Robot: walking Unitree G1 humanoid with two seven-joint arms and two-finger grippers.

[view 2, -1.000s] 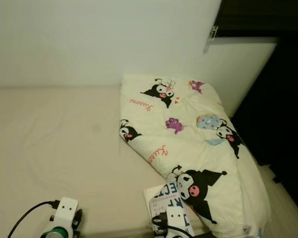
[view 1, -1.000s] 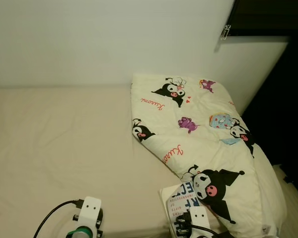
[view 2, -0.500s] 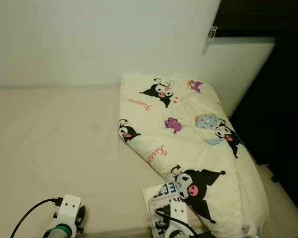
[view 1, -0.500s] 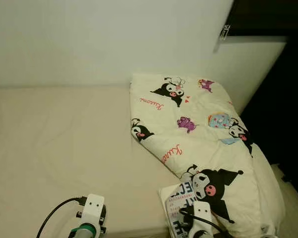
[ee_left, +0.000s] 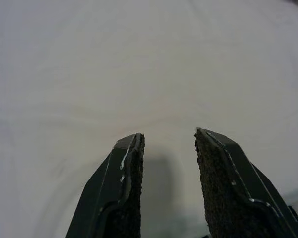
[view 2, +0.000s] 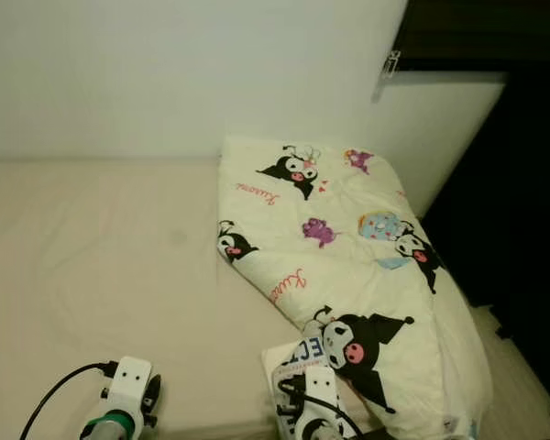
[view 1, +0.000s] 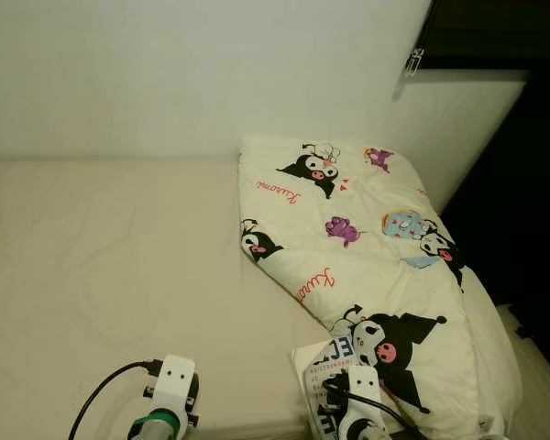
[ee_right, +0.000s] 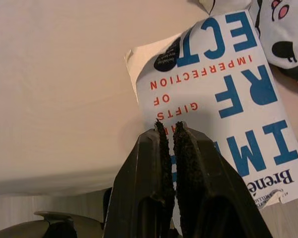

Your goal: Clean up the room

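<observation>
A white book (ee_right: 223, 94) with blue and red lettering lies on the bed (view 1: 119, 257) near its front edge, its far corner against a cream quilt (view 1: 367, 238) printed with cartoon characters. My right gripper (ee_right: 170, 128) hovers just above the book's near edge with its fingers shut and nothing between them; its wrist (view 1: 357, 412) sits over the book (view 1: 325, 362) in the eye views. My left gripper (ee_left: 169, 136) is open above bare beige sheet, and its wrist (view 1: 170, 399) is at the bed's front edge.
The quilt lies folded along the right side of the bed, up to the white wall (view 1: 211, 73). A dark gap (view 1: 532, 229) runs to the right of the bed. A strip of pale floor (ee_right: 49, 210) lies below the bed's edge in the right wrist view.
Both wrists have risen a little in the eye views, the right one moving further over the book. The camera has shifted slightly.
</observation>
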